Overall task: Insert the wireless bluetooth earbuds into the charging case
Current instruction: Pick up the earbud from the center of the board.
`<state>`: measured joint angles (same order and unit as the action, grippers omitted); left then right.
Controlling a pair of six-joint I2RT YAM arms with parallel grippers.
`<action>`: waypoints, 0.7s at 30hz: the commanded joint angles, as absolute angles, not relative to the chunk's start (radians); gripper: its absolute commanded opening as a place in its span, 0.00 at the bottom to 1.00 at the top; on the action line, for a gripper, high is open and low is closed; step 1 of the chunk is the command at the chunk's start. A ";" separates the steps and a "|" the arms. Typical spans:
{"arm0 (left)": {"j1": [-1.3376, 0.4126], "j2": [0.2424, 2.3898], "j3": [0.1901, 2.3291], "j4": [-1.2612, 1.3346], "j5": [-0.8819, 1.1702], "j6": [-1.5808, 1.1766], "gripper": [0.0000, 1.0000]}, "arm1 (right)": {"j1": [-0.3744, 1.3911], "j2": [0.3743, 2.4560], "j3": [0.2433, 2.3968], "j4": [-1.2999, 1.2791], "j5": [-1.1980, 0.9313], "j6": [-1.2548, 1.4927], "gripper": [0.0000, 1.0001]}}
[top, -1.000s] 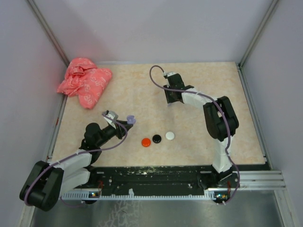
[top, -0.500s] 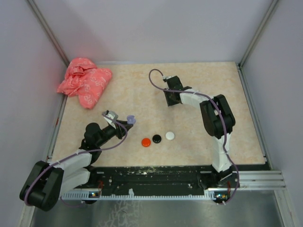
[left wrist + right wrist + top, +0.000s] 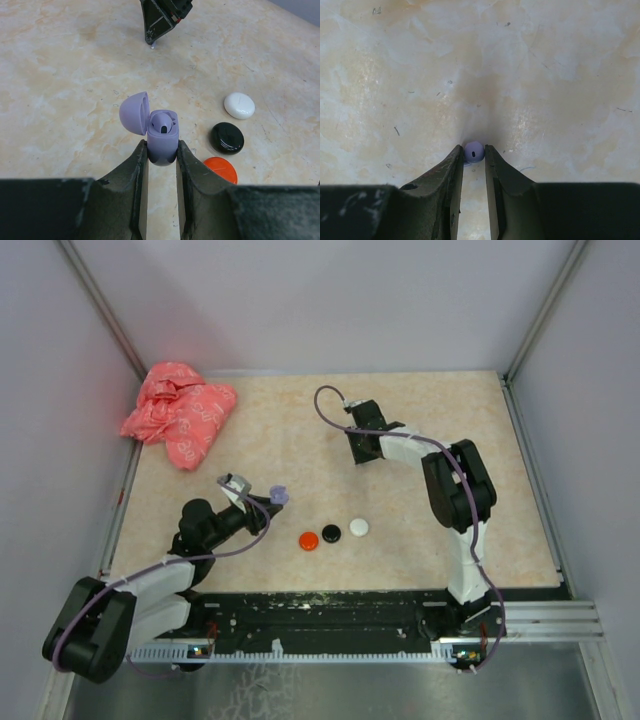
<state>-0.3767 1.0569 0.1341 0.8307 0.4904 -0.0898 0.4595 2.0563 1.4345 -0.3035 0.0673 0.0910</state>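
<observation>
The left gripper (image 3: 161, 150) is clamped on the lilac charging case (image 3: 162, 142). Its round lid (image 3: 135, 112) is flipped open to the left, and a lilac earbud (image 3: 162, 123) sits inside. Farther up the table (image 3: 545, 75), the right gripper (image 3: 473, 148) pinches a second earbud (image 3: 473, 152), a tiny rounded lilac piece with a dark spot, low against the surface.

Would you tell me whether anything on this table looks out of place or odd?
Only the crumpled pink bag in the far left corner, apart from everything else. The open lilac case in the left hand and the lilac earbud pinched by the right hand suit the job.
</observation>
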 commanded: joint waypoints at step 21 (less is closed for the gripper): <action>-0.370 1.064 0.117 1.135 0.624 -0.247 0.00 | 0.567 1.731 1.293 -0.229 0.107 0.029 0.16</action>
<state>-0.3759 1.1015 0.1246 1.0660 0.6022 -0.2096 0.5251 1.8874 1.3132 -0.3016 0.0849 0.0559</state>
